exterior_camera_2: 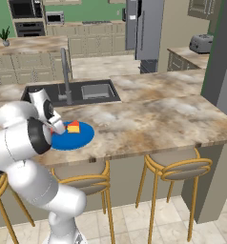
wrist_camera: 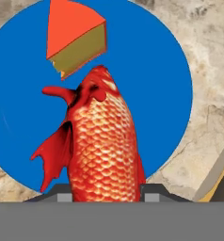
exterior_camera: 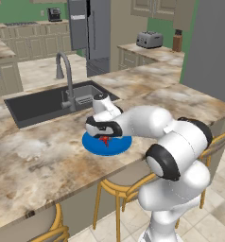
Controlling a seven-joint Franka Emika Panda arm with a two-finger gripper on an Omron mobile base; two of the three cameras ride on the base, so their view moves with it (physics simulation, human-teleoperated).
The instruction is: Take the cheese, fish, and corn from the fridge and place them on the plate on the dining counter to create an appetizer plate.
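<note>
Fish over the plate, cheese already down, corn to come.

The fish fills the centre of the hand view, its lower body clamped between the two finger tips of the gripper at the bottom edge, hanging over the blue plate. The cheese already lies on that plate, top centre of the frame, just beyond the fish's head. In the left base view the gripper sits low over the plate, centre frame, on the dining counter beside the sink. Judging from this: one food delivered, the second about to be released, and the corn is left to bring from the fridge, upper centre.
</note>
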